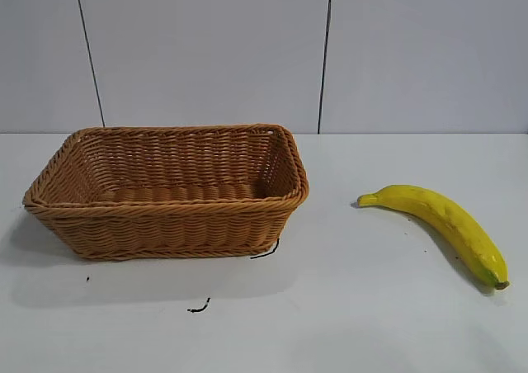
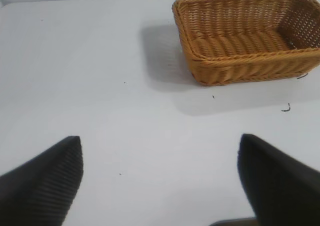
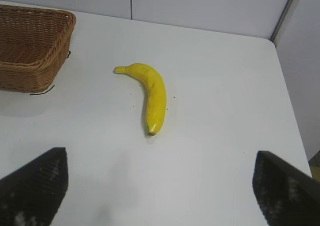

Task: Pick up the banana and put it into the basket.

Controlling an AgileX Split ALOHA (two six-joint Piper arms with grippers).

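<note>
Yellow against the pale counter (image 1: 363, 307), the banana (image 1: 441, 223) lay flat on the right side of the scene, well apart from the wicker basket (image 1: 169, 193) that stood upright and empty at centre-left. Its long axis ran on a diagonal, the short stem toward the basket and the far side, the greenish-dark tip toward the near right edge.

From my right wrist, the banana (image 3: 151, 95) sat ahead of my right pincer (image 3: 160, 196), its tip end the nearer one and its length running roughly away from me, bowed a little away from the basket (image 3: 30, 46). The two dark fingers stood spread wide at either side of that view, holding nothing and touching nothing, with bare counter between them and the fruit.

My left pincer (image 2: 160, 186) was likewise spread and empty. It faced the basket (image 2: 245, 41) across open counter, and the banana did not appear in its view at all.

I judged the right arm to be the nearer one and the natural choice. Since the banana lay nearly lengthwise to my reach, I reckoned the spread fingers should come down across its middle, on either side of the curve, not along it. The carry to the basket would then run leftward.
</note>
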